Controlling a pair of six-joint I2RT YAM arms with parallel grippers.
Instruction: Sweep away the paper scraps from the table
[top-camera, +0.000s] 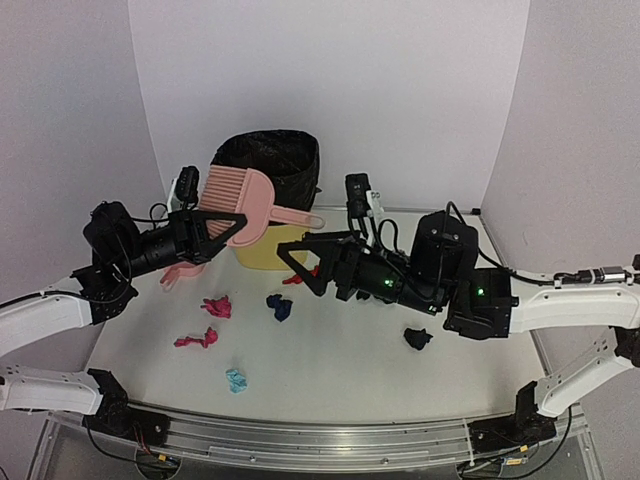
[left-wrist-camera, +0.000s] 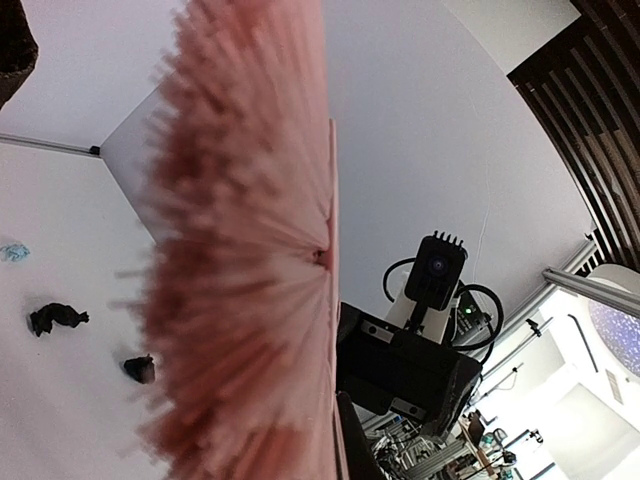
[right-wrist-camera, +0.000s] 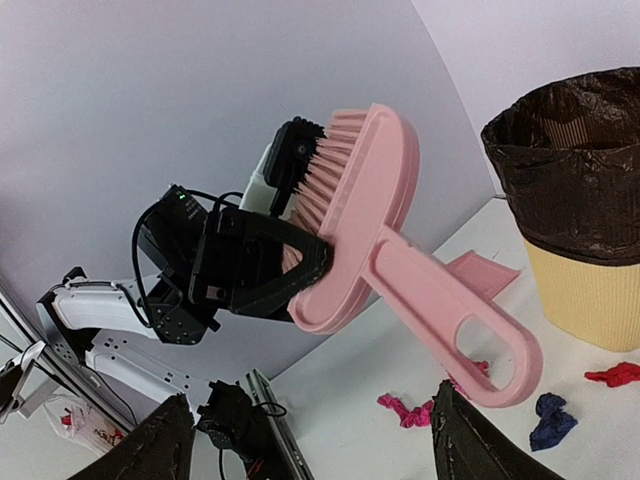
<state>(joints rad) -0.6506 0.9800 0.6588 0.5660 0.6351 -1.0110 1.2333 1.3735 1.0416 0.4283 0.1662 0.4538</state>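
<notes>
Up by the yellow bin with the black liner, the left gripper is clamped on the head of the pink plastic bristle brush. The right gripper, fingers apart, sits below its handle. The crumpled paper scraps lie on the white table in front of the bin. I'd bring the bristles down flat behind them.

bin at the back of the table, paper scraps scattered before it, brush aloft at its left
</notes>
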